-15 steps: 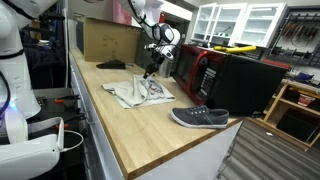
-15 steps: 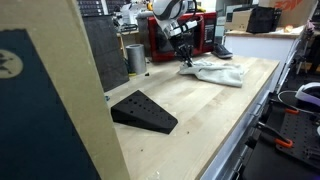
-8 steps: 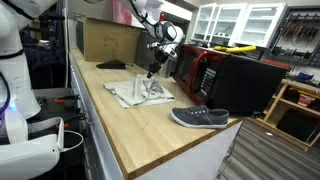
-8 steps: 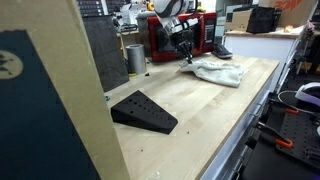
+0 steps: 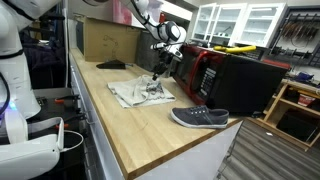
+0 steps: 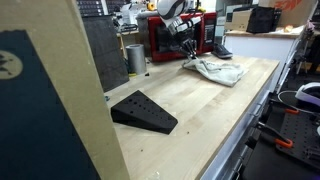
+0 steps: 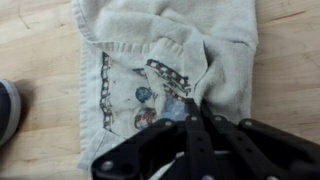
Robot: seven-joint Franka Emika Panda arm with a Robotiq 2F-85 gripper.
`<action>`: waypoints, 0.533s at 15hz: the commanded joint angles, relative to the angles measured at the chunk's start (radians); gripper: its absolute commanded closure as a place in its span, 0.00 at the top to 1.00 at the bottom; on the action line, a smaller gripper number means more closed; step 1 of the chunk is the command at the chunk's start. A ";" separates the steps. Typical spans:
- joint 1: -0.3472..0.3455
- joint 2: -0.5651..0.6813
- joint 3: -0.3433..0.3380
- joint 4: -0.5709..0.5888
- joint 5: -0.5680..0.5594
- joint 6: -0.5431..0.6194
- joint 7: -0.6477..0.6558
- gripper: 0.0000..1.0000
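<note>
The black gripper [image 7: 188, 103], entering the wrist view from 6 o'clock, has its fingers pinched together on a raised fold of the crumpled pale grey printed cloth [image 7: 150, 50]. The cloth lies on the light wooden worktop [image 5: 120, 125]. In an exterior view, a grey canvas shoe [image 5: 198, 118] sits at its 4 o'clock and a red microwave oven [image 5: 205, 70] at its 2 o'clock.

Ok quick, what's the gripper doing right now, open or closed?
Gripper: closed, pinching a fold of the grey printed cloth.

Soft grey cloth [image 7: 170, 40] on matt pale wooden worktop [image 7: 35, 40]; matt black hand [image 7: 190, 108].
</note>
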 commanded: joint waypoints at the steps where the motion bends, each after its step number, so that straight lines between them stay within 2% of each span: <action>1: 0.003 0.048 -0.018 0.097 -0.065 -0.043 -0.053 0.01; 3: 0.005 0.067 -0.023 0.123 -0.096 -0.042 -0.060 0.01; 4: 0.006 0.075 -0.024 0.132 -0.104 -0.044 -0.062 0.30; 5: 0.005 0.075 -0.022 0.132 -0.111 -0.035 -0.064 0.31; 8: -0.001 0.064 -0.010 0.131 -0.082 -0.023 -0.047 0.52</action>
